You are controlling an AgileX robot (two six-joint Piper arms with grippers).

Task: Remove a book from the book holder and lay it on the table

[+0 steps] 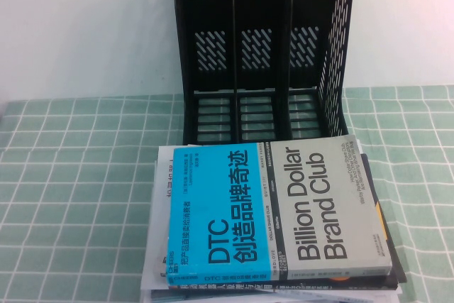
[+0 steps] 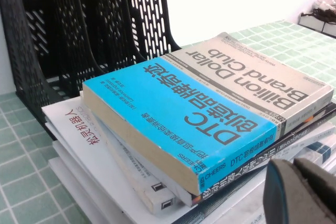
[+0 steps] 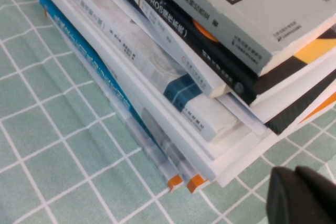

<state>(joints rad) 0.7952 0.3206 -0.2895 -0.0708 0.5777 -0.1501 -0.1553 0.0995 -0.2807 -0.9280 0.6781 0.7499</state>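
The book (image 1: 277, 211), blue "DTC" half and grey "Billion Dollar Brand Club" half, lies flat, cover up, on top of a stack of books in front of the book holder (image 1: 262, 47). All three of the holder's slots look empty. The stack rests on the table (image 1: 71, 175). Neither gripper shows in the high view. In the left wrist view the book (image 2: 184, 114) lies ahead of my left gripper (image 2: 293, 167), which is shut and empty beside the stack, with the holder (image 2: 63, 30) behind. My right gripper (image 3: 295, 174) is shut and empty above the cloth by the stack's corner, higher than the book (image 3: 252, 3).
Under the book lie several others: a black book (image 2: 247, 169) with white Chinese spine text, white books (image 3: 173, 77) and thin orange-tipped volumes (image 3: 181, 182). A dark tray (image 2: 317, 19) stands at the table's far edge. Bare cloth (image 3: 58, 145) lies on both sides of the stack.
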